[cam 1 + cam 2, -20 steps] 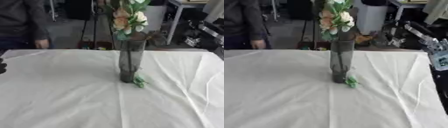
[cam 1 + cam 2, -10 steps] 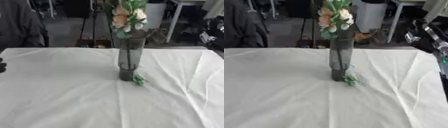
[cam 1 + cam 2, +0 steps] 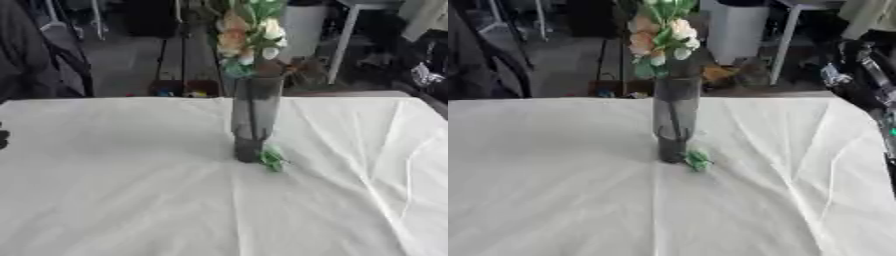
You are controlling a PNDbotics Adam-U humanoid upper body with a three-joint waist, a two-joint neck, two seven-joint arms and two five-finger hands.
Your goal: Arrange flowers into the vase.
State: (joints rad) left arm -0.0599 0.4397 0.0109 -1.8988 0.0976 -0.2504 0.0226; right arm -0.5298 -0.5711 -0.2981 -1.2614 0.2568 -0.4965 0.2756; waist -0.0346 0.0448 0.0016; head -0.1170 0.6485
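The left hand (image 3: 3,138) shows only as a small dark shape at the left edge of the left eye view, level with the middle of the desk; so little of it is in view that I cannot tell whether its fingers are spread or curled. It touches nothing that can be seen and is well apart from the vase. The right arm (image 3: 868,75) comes in at the right edge of the right eye view as black and silver links above the far right corner of the desk. The right hand itself cannot be picked out there, so how its fingers stand cannot be told.

The desk (image 3: 131,200) is covered with a white cloth that has a few soft creases, the clearest ones running down its right side. The vase (image 3: 254,120) stands upright near the middle of the desk, a little toward the far side. It is tall, narrow and of dark see-through glass, and stems show through its wall. The flowers (image 3: 249,35) stand in it, rising above the rim: peach and cream blooms with green leaves. A small green sprig (image 3: 272,157) lies on the cloth just beside the foot of the vase, on its right side.
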